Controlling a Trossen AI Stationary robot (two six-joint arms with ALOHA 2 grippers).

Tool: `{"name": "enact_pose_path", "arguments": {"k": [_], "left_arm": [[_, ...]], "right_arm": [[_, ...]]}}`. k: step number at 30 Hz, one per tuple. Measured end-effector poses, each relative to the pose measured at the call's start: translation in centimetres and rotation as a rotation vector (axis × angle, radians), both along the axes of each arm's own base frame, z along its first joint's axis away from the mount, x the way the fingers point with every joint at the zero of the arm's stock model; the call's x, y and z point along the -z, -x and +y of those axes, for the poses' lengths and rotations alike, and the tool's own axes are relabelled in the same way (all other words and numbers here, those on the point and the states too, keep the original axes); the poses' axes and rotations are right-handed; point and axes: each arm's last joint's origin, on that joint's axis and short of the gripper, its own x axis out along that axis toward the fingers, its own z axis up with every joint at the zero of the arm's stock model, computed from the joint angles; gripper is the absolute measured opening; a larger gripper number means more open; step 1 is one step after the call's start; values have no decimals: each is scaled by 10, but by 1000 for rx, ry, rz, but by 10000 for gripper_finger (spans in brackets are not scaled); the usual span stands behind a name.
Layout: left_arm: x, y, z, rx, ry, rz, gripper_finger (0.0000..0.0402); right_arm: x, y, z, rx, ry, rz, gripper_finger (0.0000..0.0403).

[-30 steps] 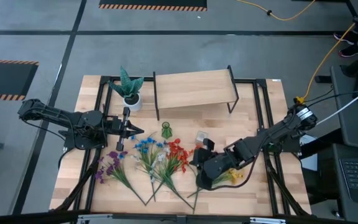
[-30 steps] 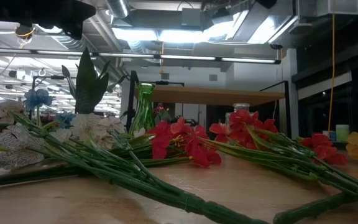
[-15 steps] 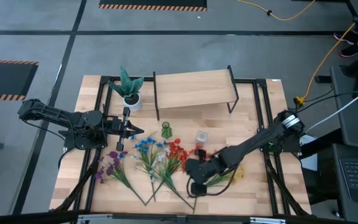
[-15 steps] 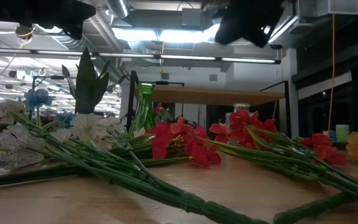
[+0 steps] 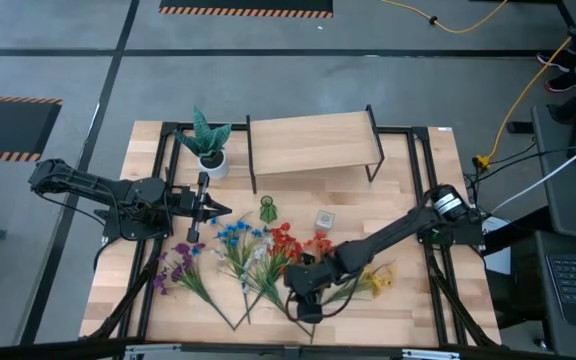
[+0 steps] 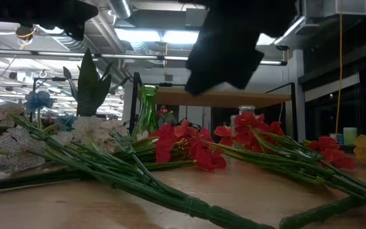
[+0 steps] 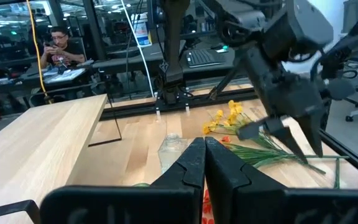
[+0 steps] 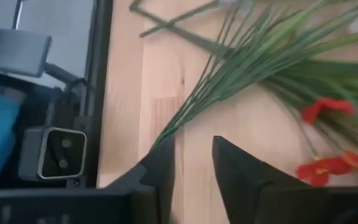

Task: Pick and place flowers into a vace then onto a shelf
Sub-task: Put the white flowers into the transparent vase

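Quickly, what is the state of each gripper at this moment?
Left gripper: shut, holding nothing.
Right gripper: open, empty, above the green stems.

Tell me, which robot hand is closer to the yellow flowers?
The right one. The right gripper hangs just beside the yellow flowers, toward the table's middle, fingers a little apart. The left gripper waits far across the table, shut, past the red flowers and the green vase.
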Motion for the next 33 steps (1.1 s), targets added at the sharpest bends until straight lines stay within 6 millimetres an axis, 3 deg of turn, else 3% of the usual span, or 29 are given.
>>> {"name": "enact_pose_path", "arguments": {"k": [6, 14, 23, 33], "left_arm": [[-3, 0, 0, -12, 5, -29, 6], [-6, 0, 4, -143, 10, -61, 6], [-7, 1, 8, -286, 13, -76, 6], [-7, 1, 8, -280, 13, -73, 6]], "right_arm": [[14, -6, -5, 14, 13, 21, 162], [18, -13, -10, 54, -18, 0, 197], [37, -22, -10, 9, -134, 36, 194], [38, -27, -19, 56, -137, 28, 194]]}}
